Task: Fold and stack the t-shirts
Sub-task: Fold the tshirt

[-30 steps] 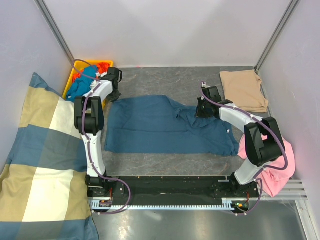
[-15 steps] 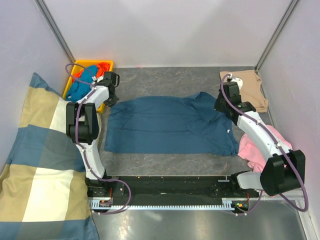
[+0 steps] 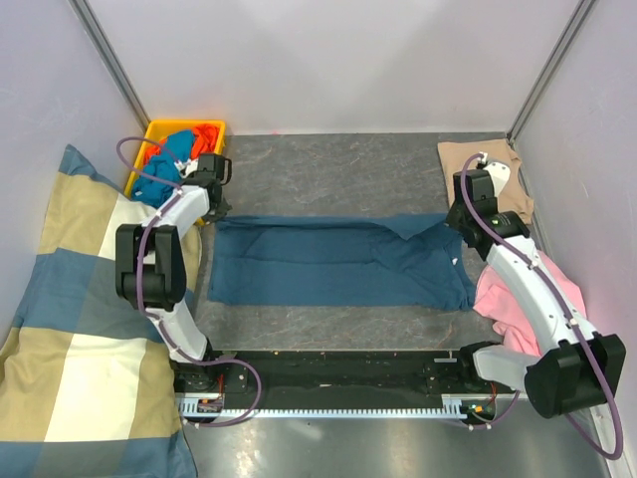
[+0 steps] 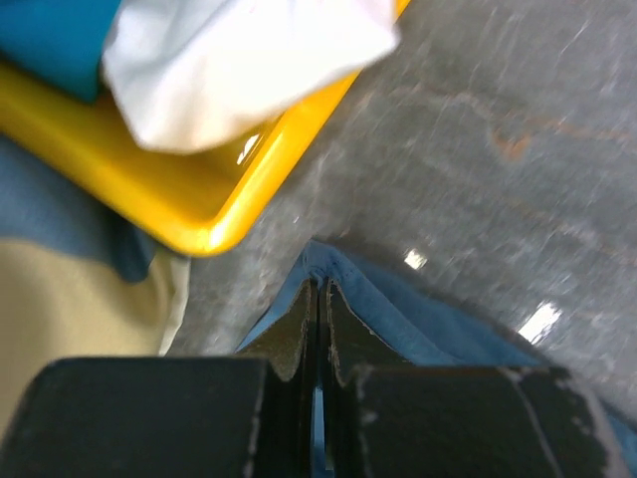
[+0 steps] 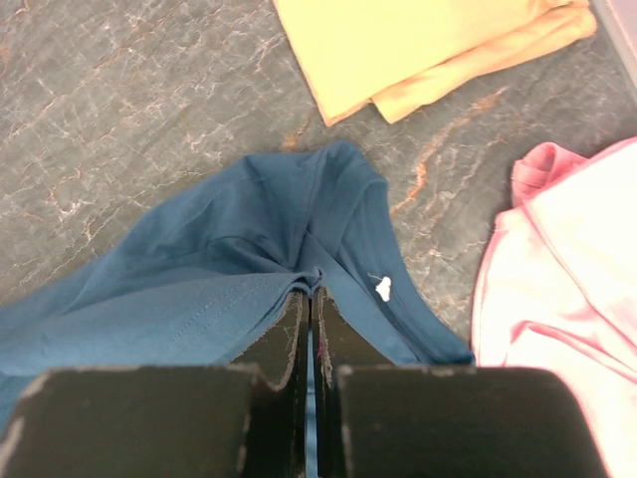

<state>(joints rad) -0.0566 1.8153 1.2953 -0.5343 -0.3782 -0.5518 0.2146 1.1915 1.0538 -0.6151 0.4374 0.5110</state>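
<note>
The dark teal-blue t-shirt (image 3: 338,261) lies stretched across the grey table, folded lengthwise. My left gripper (image 3: 211,211) is shut on its far left corner (image 4: 343,274), beside the yellow bin. My right gripper (image 3: 456,214) is shut on its far right edge (image 5: 299,249), near the collar tag (image 5: 383,288). A folded tan-beige t-shirt (image 3: 485,177) lies at the back right and also shows in the right wrist view (image 5: 418,45). A pink shirt (image 3: 542,314) lies crumpled at the right; it shows in the right wrist view too (image 5: 567,269).
A yellow bin (image 3: 149,164) at the back left holds blue and orange cloth; its rim (image 4: 189,214) is close to my left gripper. A big checked cushion (image 3: 70,329) fills the left side. Walls enclose the table at the back and sides.
Both grippers have pulled apart and upward, drawing the teal shirt's far edge over itself into a flat, narrower band. The right gripper moved further to the right.
</note>
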